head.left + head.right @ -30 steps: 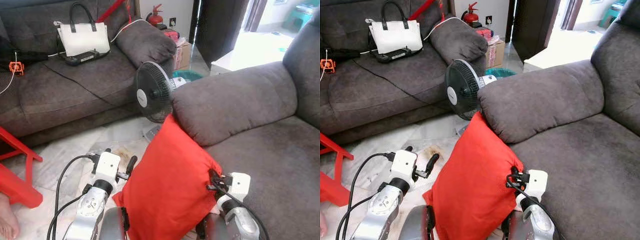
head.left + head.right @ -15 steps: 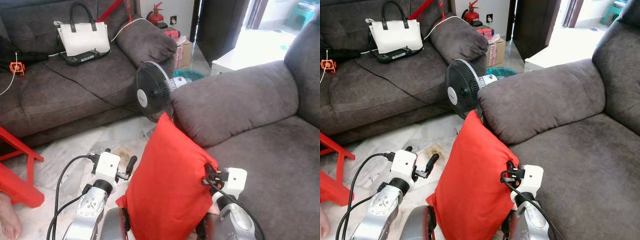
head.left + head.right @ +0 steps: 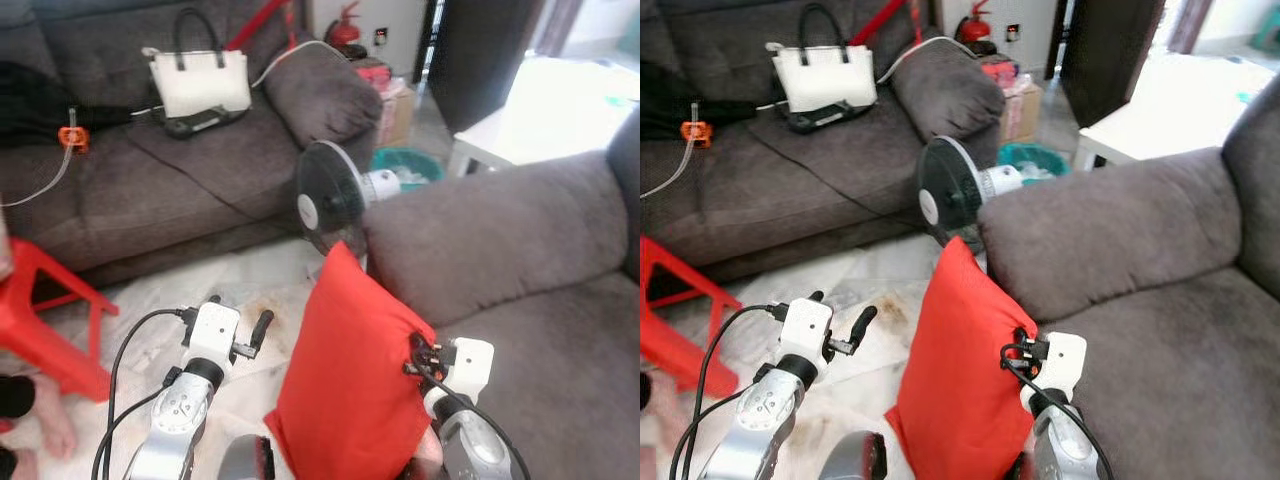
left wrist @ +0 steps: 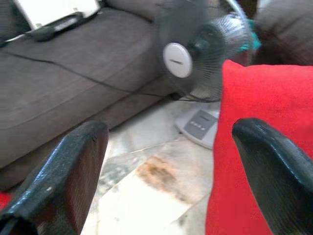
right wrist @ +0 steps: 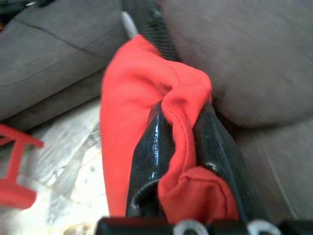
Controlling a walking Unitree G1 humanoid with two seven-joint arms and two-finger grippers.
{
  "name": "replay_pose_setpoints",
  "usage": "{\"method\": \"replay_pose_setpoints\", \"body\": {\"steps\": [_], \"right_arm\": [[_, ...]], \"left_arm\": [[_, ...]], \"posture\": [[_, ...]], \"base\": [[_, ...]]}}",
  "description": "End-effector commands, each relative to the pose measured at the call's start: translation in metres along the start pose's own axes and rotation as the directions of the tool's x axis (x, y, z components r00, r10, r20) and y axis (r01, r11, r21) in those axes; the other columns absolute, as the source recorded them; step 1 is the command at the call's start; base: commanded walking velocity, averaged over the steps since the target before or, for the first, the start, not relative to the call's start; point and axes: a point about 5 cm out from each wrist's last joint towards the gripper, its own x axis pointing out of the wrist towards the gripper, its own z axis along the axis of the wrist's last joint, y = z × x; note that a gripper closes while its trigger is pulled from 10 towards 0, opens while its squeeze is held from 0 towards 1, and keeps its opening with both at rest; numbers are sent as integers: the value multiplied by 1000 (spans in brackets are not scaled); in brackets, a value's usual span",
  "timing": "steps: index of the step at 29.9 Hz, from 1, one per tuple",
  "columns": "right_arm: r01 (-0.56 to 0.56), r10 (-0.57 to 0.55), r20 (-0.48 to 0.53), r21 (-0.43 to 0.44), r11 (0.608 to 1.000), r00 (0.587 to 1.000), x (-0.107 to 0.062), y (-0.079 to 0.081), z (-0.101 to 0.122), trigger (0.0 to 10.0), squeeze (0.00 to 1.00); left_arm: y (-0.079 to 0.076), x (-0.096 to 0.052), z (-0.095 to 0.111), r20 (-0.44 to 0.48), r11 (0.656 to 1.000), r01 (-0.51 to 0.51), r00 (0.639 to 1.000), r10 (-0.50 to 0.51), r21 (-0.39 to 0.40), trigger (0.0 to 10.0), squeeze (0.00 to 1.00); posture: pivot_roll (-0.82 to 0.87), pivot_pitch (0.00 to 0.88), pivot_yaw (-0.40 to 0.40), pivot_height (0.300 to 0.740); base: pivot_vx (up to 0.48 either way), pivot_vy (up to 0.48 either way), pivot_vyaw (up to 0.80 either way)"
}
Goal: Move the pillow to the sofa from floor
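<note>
right wrist view, right tool (image 5: 183, 147) clenched on red pillow (image 5: 132, 103) edge, left tool (image 4: 171, 161) fingers spread, holding nothing

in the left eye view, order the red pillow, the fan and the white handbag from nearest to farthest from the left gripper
1. Red pillow, just beside the left gripper, on its right.
2. Fan, on the floor ahead by the sofa arm.
3. White handbag, on the far sofa's seat.

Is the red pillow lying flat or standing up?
Standing up. The pillow stands on edge with one corner pointing up beside the sofa armrest, and the right gripper pinches a fold of its cloth.
</note>
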Motion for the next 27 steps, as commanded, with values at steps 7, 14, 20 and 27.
{"method": "replay_pose_setpoints", "body": {"steps": [7, 14, 20, 27], "right_arm": [[-16, 22, 178, -32, 999, 984, 8, 3, 39, 10000, 0], [-16, 22, 178, -32, 999, 984, 8, 3, 39, 10000, 0], [-16, 22, 178, -32, 999, 984, 8, 3, 39, 10000, 0], [-9, 14, 165, -30, 1000, 986, 9, 2, 39, 10000, 0]], "left_arm": [[2, -1, -1, -3, 1000, -7, 1000, 7, 11, 10000, 0], [2, -1, -1, -3, 1000, -7, 1000, 7, 11, 10000, 0], [2, -1, -1, -3, 1000, -7, 1000, 7, 11, 10000, 0], [2, -1, -2, -6, 1000, -2, 1000, 2, 12, 10000, 0]], "posture": [[109, 4, -11, 679], [109, 4, -11, 679], [109, 4, -11, 679], [113, 17, -12, 679]], "base": [[0, 0, 0], [0, 0, 0], [0, 0, 0], [0, 0, 0]]}}
